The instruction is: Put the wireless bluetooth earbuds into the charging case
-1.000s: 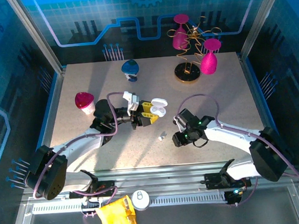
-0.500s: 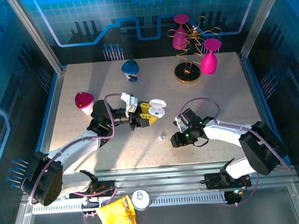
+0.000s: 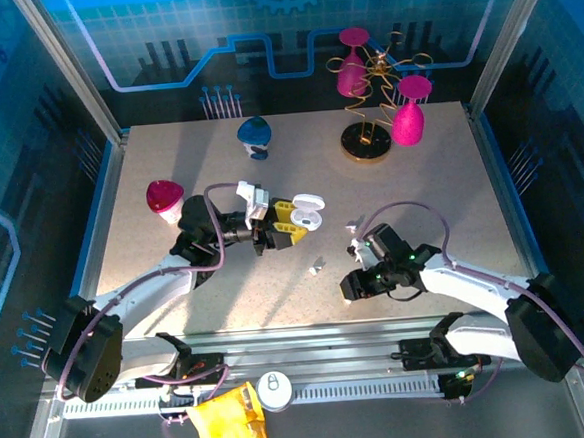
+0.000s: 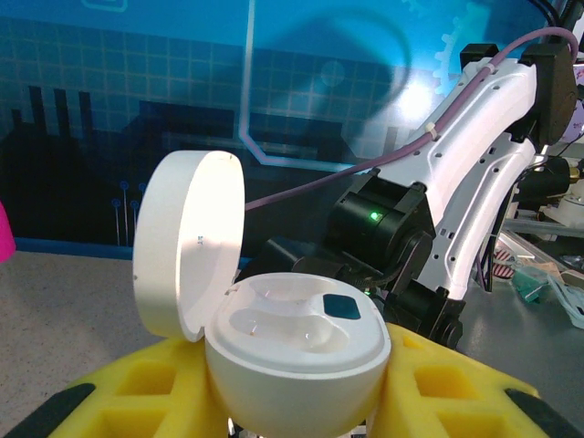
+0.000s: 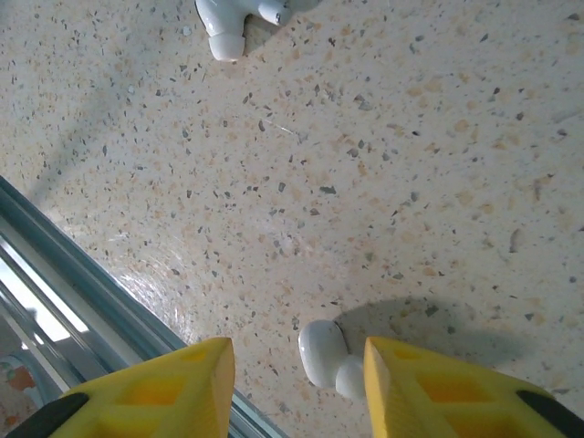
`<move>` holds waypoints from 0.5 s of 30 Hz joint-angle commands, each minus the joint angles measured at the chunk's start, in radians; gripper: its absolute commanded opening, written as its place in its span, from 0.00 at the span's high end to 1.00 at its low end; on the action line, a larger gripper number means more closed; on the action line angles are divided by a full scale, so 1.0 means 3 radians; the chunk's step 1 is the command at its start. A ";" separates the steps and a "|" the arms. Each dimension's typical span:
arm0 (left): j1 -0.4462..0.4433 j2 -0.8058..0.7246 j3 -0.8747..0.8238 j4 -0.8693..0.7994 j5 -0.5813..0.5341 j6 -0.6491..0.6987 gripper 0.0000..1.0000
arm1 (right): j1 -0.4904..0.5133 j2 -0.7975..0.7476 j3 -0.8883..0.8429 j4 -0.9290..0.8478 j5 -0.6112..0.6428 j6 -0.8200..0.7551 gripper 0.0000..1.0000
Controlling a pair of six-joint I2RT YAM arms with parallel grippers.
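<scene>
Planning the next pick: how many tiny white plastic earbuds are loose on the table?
3. One white earbud lies on the speckled table between the right gripper's open fingers; another lies farther ahead, and a third beside the gripper's wrist.

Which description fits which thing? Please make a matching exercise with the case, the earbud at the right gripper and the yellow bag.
Things: 1 case; 2 earbud; 3 yellow bag.
Descriptions: A on the table, inside the open right gripper; B off the table, past its near edge; C lid open, clamped by the left gripper.
Pairs: 1-C; 2-A; 3-B.
</scene>
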 commanded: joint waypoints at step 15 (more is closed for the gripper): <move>0.0016 -0.0117 -0.0013 -0.0098 -0.0116 0.0170 0.64 | 0.0498 0.0167 0.0649 -0.0972 0.1134 0.0014 0.70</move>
